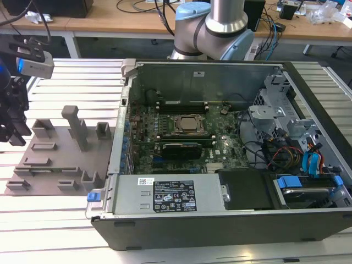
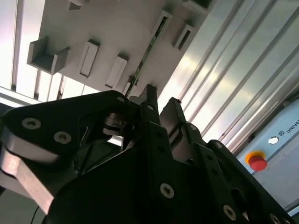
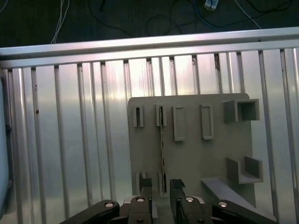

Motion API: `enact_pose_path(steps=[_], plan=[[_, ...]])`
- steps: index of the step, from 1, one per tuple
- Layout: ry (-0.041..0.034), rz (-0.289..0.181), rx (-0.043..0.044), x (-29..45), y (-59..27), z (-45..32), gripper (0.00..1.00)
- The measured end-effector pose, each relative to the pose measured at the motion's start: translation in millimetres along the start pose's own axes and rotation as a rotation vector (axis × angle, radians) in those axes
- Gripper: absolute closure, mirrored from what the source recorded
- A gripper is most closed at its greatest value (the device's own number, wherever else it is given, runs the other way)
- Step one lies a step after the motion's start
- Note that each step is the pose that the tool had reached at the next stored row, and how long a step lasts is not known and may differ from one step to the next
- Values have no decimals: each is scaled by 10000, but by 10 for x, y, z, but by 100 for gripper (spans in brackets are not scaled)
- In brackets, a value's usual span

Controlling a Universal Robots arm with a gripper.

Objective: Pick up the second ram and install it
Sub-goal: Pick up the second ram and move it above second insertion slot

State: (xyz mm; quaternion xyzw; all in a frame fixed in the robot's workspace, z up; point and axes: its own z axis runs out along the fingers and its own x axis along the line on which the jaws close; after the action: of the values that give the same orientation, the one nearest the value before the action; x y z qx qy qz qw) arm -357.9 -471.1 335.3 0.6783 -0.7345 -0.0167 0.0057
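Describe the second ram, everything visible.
The second ram, a long thin green circuit-board stick, stands on edge in slots of the grey plastic fixture plate. Both wrist views see it edge-on; chips can't be made out. The black gripper hovers near one end, jaws open, in line with it, apparently not touching.

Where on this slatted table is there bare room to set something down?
Bare slats of the table run between the grey tray and the near edge, at the exterior view's left of the computer case, and behind the tray. It is crowded at the tray's slots, where the open gripper hovers near the second ram, and inside the case.
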Motion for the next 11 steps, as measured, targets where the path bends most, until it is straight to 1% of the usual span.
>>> enact_pose_path(steps=[11], plan=[[-1, 0, 0, 2, -4, 135, 70]])
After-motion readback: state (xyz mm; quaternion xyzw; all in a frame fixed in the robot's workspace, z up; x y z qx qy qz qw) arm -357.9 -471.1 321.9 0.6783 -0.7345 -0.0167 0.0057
